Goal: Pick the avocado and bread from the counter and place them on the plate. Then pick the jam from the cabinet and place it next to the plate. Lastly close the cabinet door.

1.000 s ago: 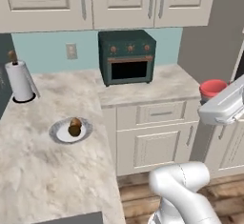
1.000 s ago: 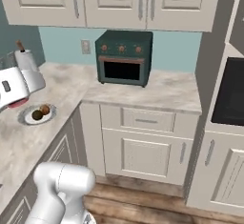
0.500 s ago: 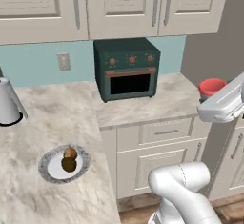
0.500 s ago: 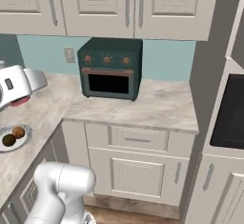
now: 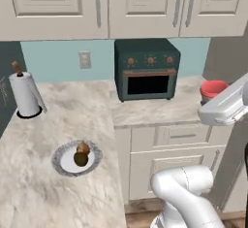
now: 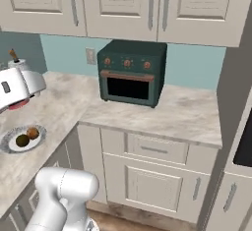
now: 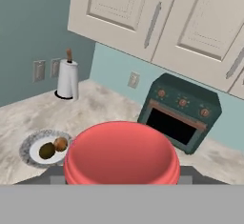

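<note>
Jam (image 7: 122, 154): small squat jar, rigid, light, likely smooth and breakable; gripper (image 5: 219, 106) pinches its sides below the red lid.

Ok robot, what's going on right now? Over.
Fingers shut on the jam jar, held up in the air. Avocado and bread sit on the plate. Nothing in the way.
</note>
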{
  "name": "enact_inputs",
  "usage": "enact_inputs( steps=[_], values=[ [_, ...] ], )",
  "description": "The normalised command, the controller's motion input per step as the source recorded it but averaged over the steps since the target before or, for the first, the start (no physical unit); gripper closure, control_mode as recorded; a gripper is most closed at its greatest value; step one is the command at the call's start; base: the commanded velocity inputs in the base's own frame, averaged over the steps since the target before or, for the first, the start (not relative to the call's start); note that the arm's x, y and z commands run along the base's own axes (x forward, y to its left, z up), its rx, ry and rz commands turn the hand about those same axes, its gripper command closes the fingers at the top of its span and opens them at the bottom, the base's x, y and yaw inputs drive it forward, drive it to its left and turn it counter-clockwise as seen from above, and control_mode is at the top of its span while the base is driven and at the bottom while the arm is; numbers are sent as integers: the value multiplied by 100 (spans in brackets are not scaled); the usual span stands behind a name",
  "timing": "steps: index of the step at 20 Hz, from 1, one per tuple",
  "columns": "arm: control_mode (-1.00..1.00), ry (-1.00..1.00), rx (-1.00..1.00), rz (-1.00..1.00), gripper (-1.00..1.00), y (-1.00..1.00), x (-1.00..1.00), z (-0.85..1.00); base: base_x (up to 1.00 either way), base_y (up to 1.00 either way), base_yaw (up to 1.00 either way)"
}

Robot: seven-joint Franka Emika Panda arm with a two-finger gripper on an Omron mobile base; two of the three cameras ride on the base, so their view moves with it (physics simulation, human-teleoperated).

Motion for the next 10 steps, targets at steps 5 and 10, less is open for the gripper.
enact_inputs(
  steps=[5,10],
  values=[
    [100,0,0,0,100,0,0,0,25,0,45],
    [100,0,0,0,100,0,0,0,35,-2,48]
  ],
)
